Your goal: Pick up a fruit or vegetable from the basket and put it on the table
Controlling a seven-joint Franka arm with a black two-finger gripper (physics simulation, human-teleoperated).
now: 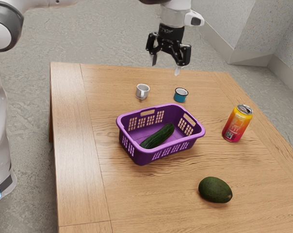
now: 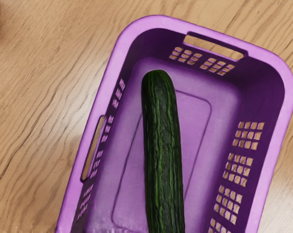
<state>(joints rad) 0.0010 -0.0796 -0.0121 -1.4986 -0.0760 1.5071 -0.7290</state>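
Cucumber [image 1: 158,136] lies inside the basket [image 2: 288,92]; in the exterior view it sits at 6 o'clock from the spread, empty pincer [image 1: 166,65], long axis running 2 to 8 o'clock.

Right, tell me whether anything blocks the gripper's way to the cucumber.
Nothing visible stands between the gripper and the cucumber, which lies uncovered in the purple basket; its walls only surround it.
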